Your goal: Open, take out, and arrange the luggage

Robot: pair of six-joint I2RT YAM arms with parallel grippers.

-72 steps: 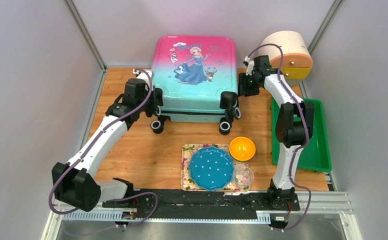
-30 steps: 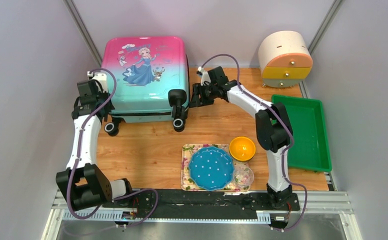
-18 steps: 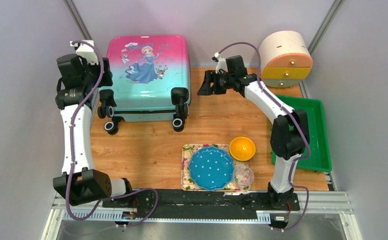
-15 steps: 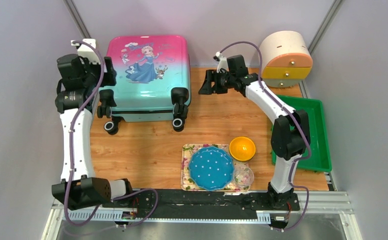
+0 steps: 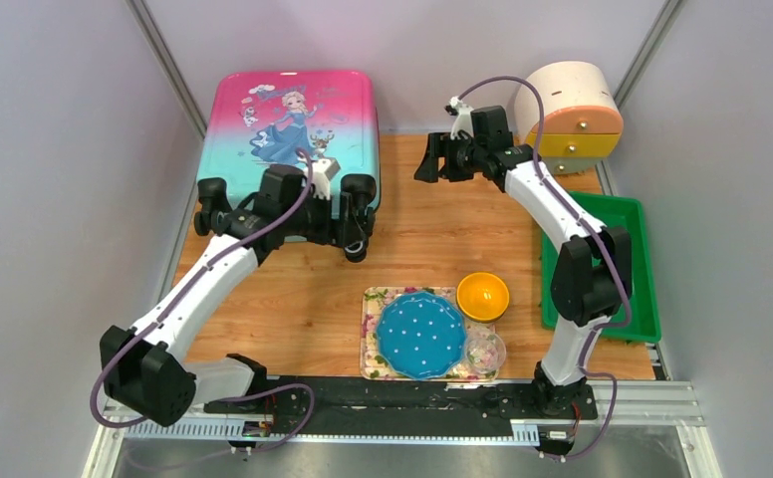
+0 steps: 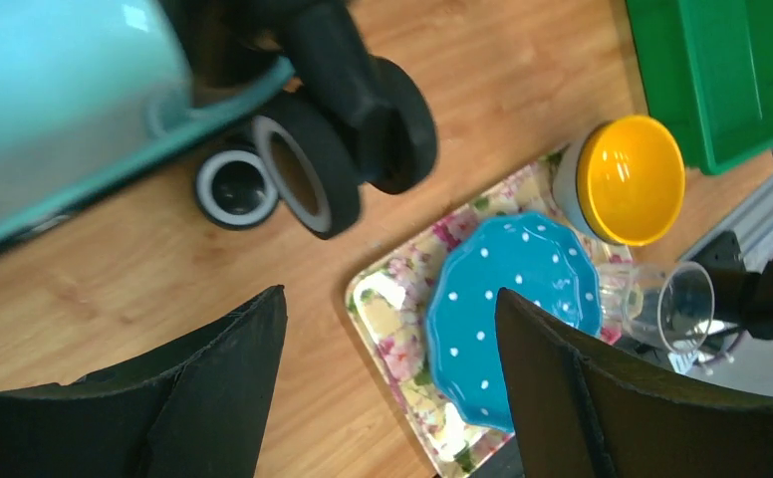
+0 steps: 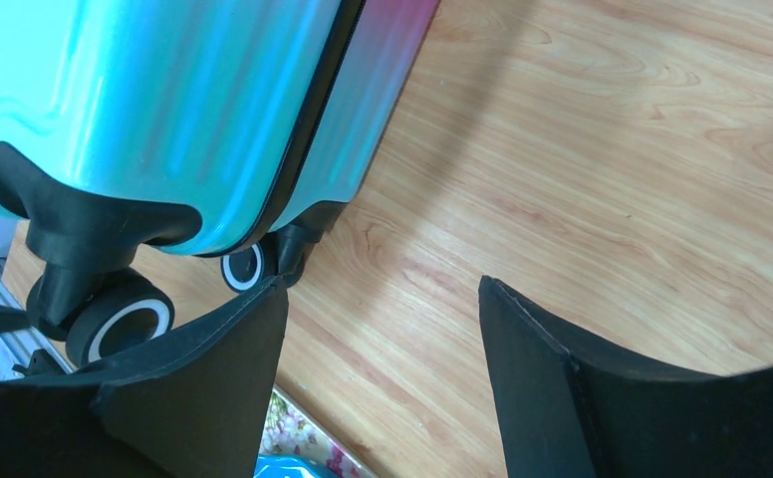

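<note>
The luggage (image 5: 288, 129) lies flat and closed at the back left of the table, pink at the far end and turquoise near its black wheels (image 5: 357, 244). My left gripper (image 5: 335, 221) hovers open over its front right corner, beside the wheels, and holds nothing. In the left wrist view the gripper (image 6: 390, 292) is spread wide, with the luggage (image 6: 64, 90) and its wheels (image 6: 308, 174) above it. My right gripper (image 5: 427, 164) stands open above bare wood, right of the luggage and apart from it. Its wrist view shows the gripper (image 7: 383, 283) empty, the luggage (image 7: 193, 100) at the upper left.
A floral tray (image 5: 372, 329) near the front holds a blue dotted plate (image 5: 421, 335) and a clear glass (image 5: 485, 351). An orange bowl (image 5: 483, 296) sits beside it. A green tray (image 5: 617, 259) lies at the right and a round cream drawer cabinet (image 5: 570, 105) at the back right.
The luggage slid from the middle to the back left, then stayed. My left arm swung from its left side to its front right corner and opened wide. My right gripper opened and drew away rightward.
</note>
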